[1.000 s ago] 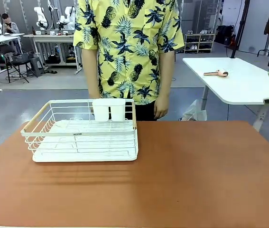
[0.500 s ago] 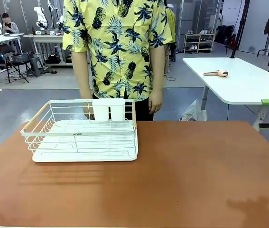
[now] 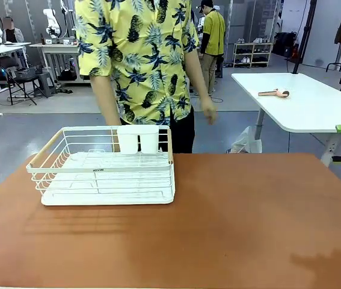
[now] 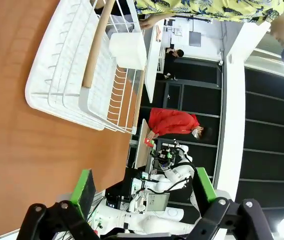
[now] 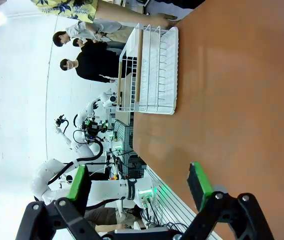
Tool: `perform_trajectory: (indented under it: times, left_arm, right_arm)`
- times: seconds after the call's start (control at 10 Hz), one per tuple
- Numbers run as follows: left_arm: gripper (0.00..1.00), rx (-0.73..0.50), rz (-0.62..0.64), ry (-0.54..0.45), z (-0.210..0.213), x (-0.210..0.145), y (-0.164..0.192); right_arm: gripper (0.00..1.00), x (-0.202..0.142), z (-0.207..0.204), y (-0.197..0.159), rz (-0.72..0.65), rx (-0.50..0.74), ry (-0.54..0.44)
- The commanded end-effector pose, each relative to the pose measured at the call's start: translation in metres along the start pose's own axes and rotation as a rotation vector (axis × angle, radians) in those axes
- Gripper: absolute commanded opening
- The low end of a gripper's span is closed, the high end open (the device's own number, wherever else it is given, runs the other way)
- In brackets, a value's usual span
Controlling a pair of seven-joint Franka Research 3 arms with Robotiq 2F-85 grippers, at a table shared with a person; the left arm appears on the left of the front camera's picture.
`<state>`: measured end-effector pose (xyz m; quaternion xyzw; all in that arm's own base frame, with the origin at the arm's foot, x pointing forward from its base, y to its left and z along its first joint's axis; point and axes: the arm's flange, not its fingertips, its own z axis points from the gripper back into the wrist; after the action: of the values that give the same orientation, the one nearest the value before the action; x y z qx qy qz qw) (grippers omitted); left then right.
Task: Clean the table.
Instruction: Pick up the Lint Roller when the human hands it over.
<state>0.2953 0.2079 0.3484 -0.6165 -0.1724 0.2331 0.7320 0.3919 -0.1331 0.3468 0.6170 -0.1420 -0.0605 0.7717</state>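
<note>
The reddish-brown tabletop [image 3: 236,211] carries one white wire rack [image 3: 105,180], standing flat on its left half, close to the far edge.

I'm finding the rack [image 3: 107,180] blocking the far left of the table [image 3: 248,229]; everywhere else is lying open.

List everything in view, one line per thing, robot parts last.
table: one, reddish-brown, nearest the robot.
wire rack: one, white with wooden handles, on the table's left part.
holder: one, white, at the rack's far side.
white table: one, white, beyond the far right corner.
tool: one, pinkish, lying on the white table.
person: one, yellow pineapple shirt, standing behind the rack.
left hand: one, black with green pads, open, empty.
right hand: one, black with green pads, open, empty, by the table's right side.
</note>
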Motion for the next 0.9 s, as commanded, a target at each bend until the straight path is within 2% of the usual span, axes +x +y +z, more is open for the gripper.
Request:
perform_trajectory:
  times: [0.0,0.3,0.4,0.5,0.6,0.7,0.8]
  left_arm:
    - [1.0,-0.005,-0.005,0.021,0.002,-0.003,-0.003]
    - [1.0,-0.005,-0.005,0.021,0.002,-0.003,-0.003]
    - [1.0,-0.005,-0.005,0.021,0.002,-0.003,-0.003]
    - [1.0,-0.005,-0.005,0.021,0.002,-0.003,-0.003]
    - [1.0,-0.005,-0.005,0.021,0.002,-0.003,-0.003]
    - [1.0,-0.005,-0.005,0.021,0.002,-0.003,-0.003]
    - [1.0,-0.005,-0.005,0.021,0.002,-0.003,-0.003]
  right_arm:
    - [1.0,-0.002,-0.002,0.003,0.0,0.007,0.004]
    - [1.0,0.0,-0.001,0.0,0.001,0.0,0.003]
    - [1.0,0.007,0.039,-0.004,-0.025,-0.033,-0.08]
    - [1.0,0.009,0.079,-0.014,-0.06,-0.067,-0.089]
    - [1.0,0.009,0.109,-0.023,-0.092,-0.035,-0.156]
    - [1.0,0.004,0.12,-0.024,-0.081,-0.001,-0.16]
    - [1.0,0.002,0.081,-0.016,-0.038,-0.059,-0.121]
